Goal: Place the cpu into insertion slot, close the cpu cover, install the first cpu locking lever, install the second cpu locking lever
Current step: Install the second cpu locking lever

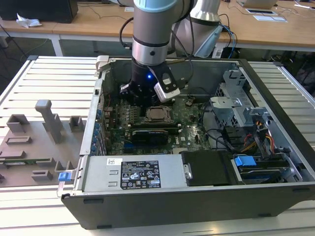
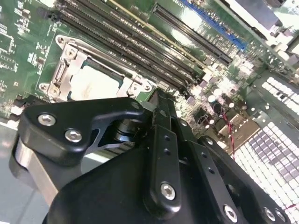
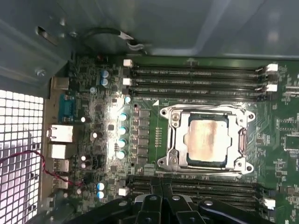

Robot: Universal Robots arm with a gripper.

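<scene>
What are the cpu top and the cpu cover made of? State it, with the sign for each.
The cpu top looks like dull beige-silver metal: matte, with smudged patches. The cpu cover looks like bright bare steel: it glints along its edges. Both are judged from looks alone.

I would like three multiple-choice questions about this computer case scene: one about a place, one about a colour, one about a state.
1. Where is the cpu?
A. In the insertion slot
B. On the grey table
C. In the gripper

2. What colour is the motherboard?
A. Red
B. Green
C. White

3. How is the cpu cover?
A. Removed from the case
B. Standing upright, fully open
C. Lying flat around the cpu

Answers: 1 A, the chip lies in the socket in both wrist views. 2 B, the board is green. 3 C, the metal frame surrounds the chip.
</scene>
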